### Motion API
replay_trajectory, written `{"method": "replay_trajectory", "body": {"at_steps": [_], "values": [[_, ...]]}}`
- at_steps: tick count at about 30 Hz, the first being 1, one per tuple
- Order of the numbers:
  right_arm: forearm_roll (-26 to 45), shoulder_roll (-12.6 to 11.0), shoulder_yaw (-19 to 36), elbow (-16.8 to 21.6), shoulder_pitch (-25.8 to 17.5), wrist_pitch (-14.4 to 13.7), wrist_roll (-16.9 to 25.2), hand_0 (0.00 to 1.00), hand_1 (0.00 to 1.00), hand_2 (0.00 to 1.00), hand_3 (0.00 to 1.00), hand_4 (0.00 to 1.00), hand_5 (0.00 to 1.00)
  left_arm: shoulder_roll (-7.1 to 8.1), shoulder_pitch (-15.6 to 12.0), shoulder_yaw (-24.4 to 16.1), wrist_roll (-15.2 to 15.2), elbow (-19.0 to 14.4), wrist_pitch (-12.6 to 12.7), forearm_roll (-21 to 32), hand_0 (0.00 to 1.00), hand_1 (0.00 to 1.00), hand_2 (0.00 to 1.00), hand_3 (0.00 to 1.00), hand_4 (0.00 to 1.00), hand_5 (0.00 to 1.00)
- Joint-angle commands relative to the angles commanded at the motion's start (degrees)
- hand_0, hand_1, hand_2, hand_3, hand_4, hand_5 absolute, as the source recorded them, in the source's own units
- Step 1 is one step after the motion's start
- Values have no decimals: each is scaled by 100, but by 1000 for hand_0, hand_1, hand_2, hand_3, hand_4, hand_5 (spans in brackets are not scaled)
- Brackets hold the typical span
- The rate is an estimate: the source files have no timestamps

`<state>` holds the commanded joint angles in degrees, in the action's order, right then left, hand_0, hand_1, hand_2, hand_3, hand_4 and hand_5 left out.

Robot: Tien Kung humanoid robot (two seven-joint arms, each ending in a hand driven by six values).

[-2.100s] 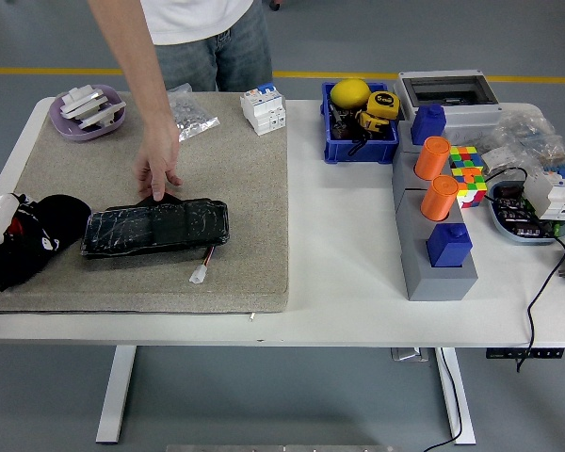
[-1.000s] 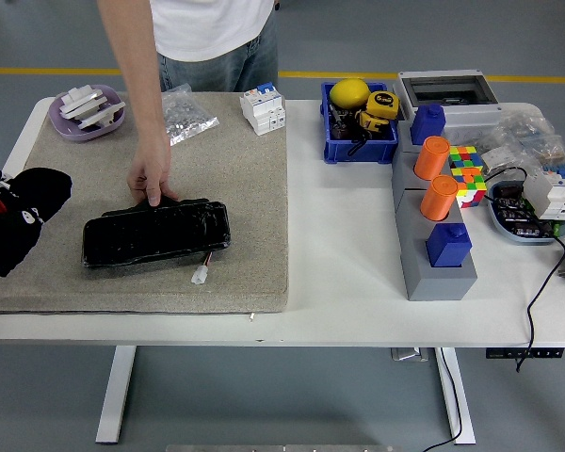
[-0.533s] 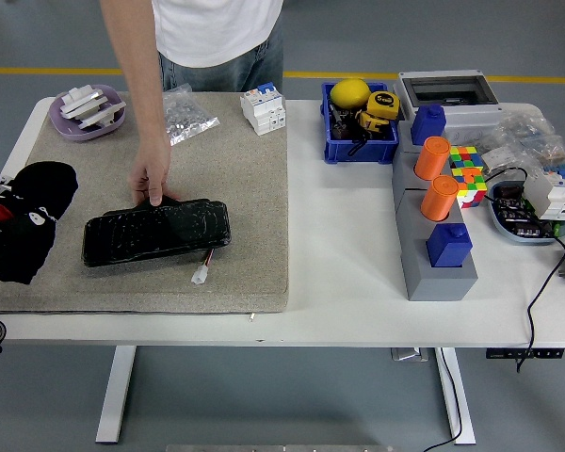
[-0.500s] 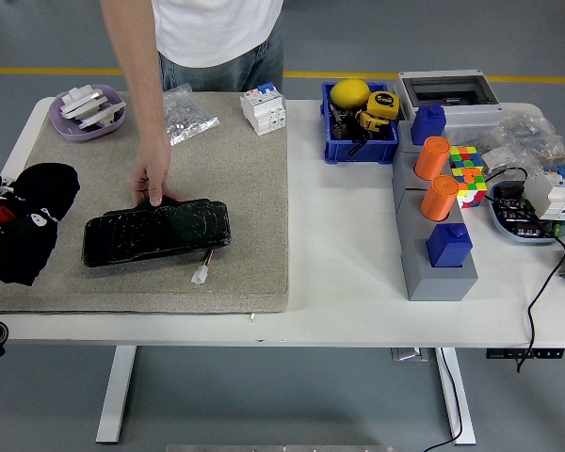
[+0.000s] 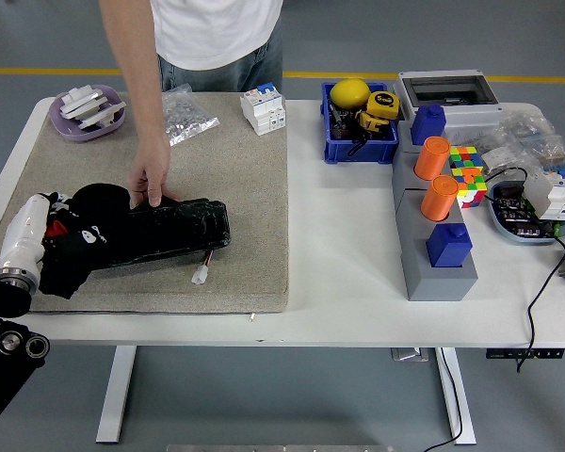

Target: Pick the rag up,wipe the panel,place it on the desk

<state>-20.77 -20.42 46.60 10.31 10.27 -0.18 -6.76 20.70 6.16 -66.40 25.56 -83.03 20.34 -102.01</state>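
The left hand [image 5: 52,247] is buried in the black rag [image 5: 80,235], bunched around it, so it holds the cloth. The rag looks soft, light and limp; a gathered fistful seems the sensible hold. It lies over the left end of the glossy black panel [image 5: 169,229], which looks stiff and slick, on the mat [image 5: 245,188]. A person's hand [image 5: 151,181] steadies the panel's far edge. The forearm reaches in low from the counter's [image 5: 339,254] near left.

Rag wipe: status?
Left hand shut on rag, rag over panel's left end. Right hand not visible. Person's hand steadying panel's far edge.
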Motion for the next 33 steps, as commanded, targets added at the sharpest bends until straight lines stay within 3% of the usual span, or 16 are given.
{"method": "replay_trajectory", "body": {"at_steps": [9, 33], "values": [[40, -19, -56, 0, 5, 6, 7, 714, 261, 629, 629, 998, 583, 8, 455, 719, 119, 115, -41, 82, 168, 88, 462, 415, 180, 2], [92, -64, -210, 0, 38, 22, 20, 715, 261, 629, 631, 998, 587, -379, 1472, 2179, 320, 306, -186, 81, 170, 91, 467, 421, 176, 2]]}}
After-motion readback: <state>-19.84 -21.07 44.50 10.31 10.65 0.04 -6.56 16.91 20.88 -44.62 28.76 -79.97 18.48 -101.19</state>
